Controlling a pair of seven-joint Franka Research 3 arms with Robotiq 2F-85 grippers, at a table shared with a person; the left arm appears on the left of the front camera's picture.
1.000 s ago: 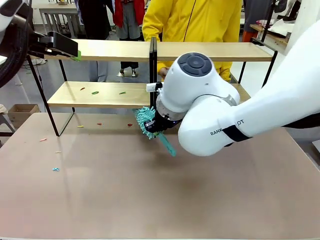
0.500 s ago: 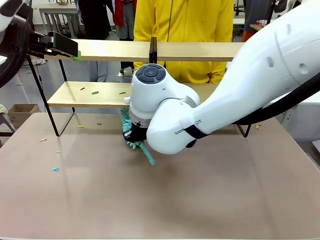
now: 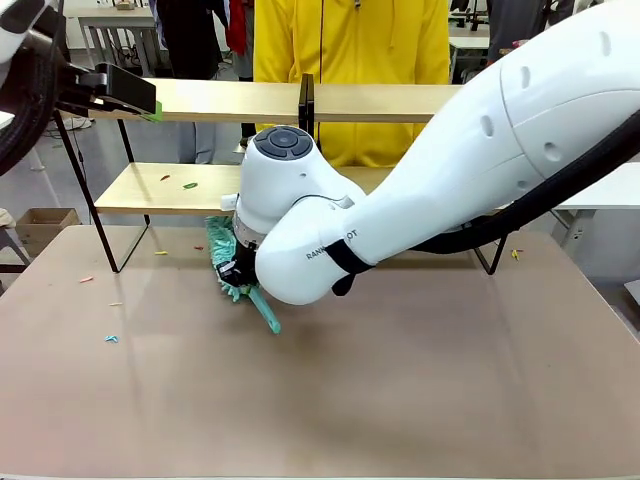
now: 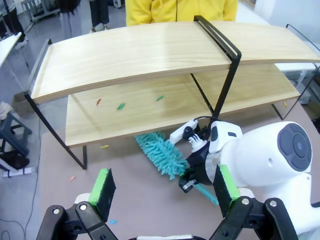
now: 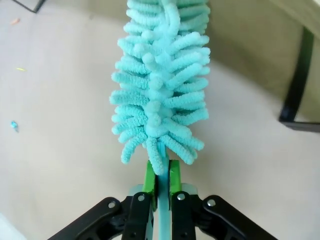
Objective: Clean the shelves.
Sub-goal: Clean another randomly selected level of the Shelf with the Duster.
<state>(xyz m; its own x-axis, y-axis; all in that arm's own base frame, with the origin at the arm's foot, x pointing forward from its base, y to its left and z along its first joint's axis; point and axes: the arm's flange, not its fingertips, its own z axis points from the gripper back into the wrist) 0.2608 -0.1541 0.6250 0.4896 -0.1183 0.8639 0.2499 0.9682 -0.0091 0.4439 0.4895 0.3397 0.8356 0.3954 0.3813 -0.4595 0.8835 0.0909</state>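
Over the last second the right arm has swept leftward along the front of the shelves (image 3: 200, 188), carrying the teal duster (image 3: 225, 262) from just right of the black centre post (image 3: 306, 130) to well left of it. The duster head now sits low, at the front edge of the lower board (image 4: 150, 112) and close to the bench (image 3: 400, 400), more under the board than on it. So the sweep has covered ground, but the coloured scraps (image 4: 121, 105) on the lower board lie undisturbed (likely the wiping has not reached that surface).

The right gripper (image 5: 161, 181) has its fingers (image 5: 149, 178) clenched on the duster's thin handle, as the right wrist view shows plainly. The left gripper (image 4: 165, 187) hangs released, green pads wide apart, above the shelves' left end.

From the front, the right arm's bulk hides its own fingers and much of the lower board. Whether the duster touches the bench cannot be told. A person in yellow (image 3: 350, 40) stands behind, hands hidden.
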